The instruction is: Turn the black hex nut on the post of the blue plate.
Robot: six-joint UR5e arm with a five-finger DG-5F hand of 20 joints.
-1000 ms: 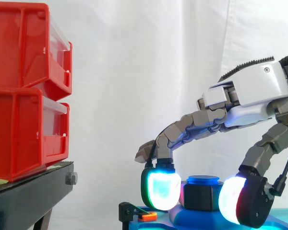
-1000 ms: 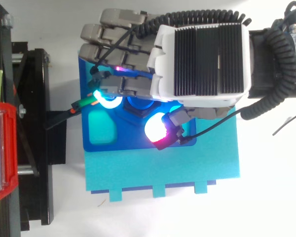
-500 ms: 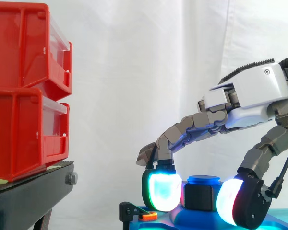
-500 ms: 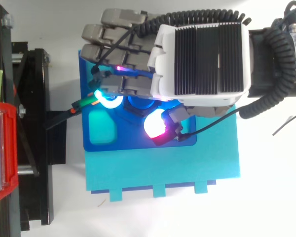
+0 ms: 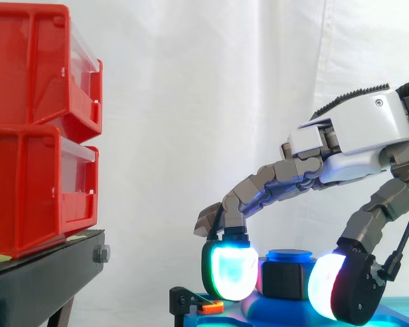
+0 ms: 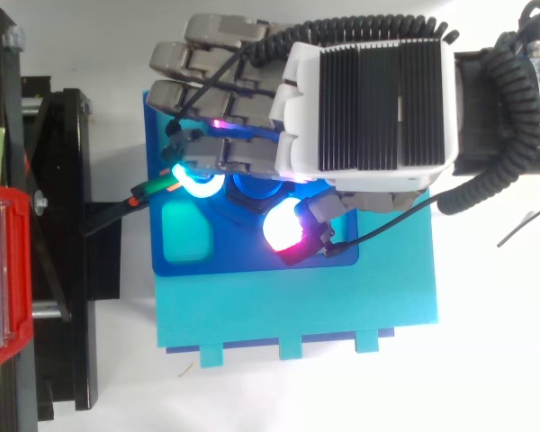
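Sitting low on a short post with a blue cap [image 5: 289, 257], the black hex nut [image 5: 284, 279] stands near the middle of the blue plate [image 6: 252, 259], which lies on a larger turquoise board [image 6: 297, 306]. Hand [image 5: 354, 133]: enters from the right, palm above the post, fingers curled down round the nut. One fingertip pad [image 5: 228, 271], glowing white-cyan with a green edge, stands close against the nut's left side; the thumb pad [image 5: 325, 291], white with a red-magenta edge, sits at its right side and a little nearer the side camera. Contact looks made on both flanks, a pinch on the nut. Change from a second ago: the thumb pad lies slightly closer in to the nut, the thumb a touch more tucked; the finger pad and the nut's faces read the same. Small orange and green clip [image 6: 157, 186]: at the plate's left edge, on a black bracket. Red bins [image 5: 34, 129]: stacked in two on a black stand [image 5: 48, 272], well left of the plate. White curtain [image 5: 191, 102]: behind.
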